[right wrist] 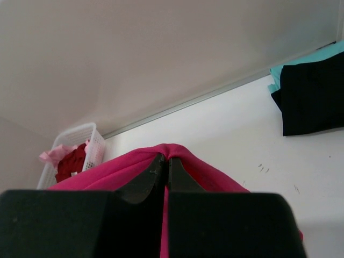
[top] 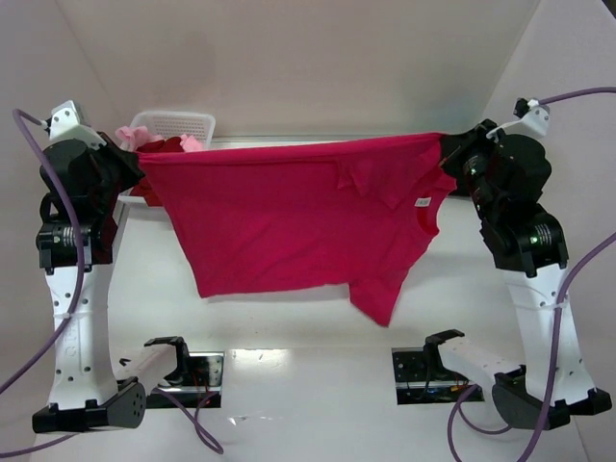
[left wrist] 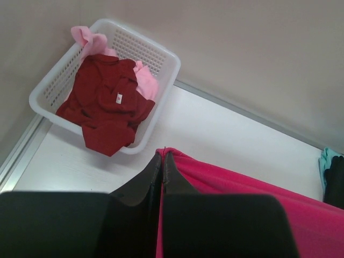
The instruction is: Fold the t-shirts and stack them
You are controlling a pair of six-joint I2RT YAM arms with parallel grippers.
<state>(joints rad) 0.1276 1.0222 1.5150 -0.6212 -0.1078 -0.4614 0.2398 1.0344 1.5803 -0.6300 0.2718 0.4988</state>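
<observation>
i hold the pink tee [top: 289, 221] stretched in the air over the table [top: 289, 337], left gripper [left wrist: 163, 157] and right gripper [right wrist: 166, 159] each clamped shut on its upper edge. i'd lower both evenly, taut, so it lands flat. the wrist views show a black tee [right wrist: 314, 102] and teal tee [right wrist: 317, 56]; the top view doesn't.

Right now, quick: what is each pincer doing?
Left pincer: closed, holding one edge of the pink t-shirt.
Right pincer: closed, holding the opposite edge of the pink t-shirt.
</observation>
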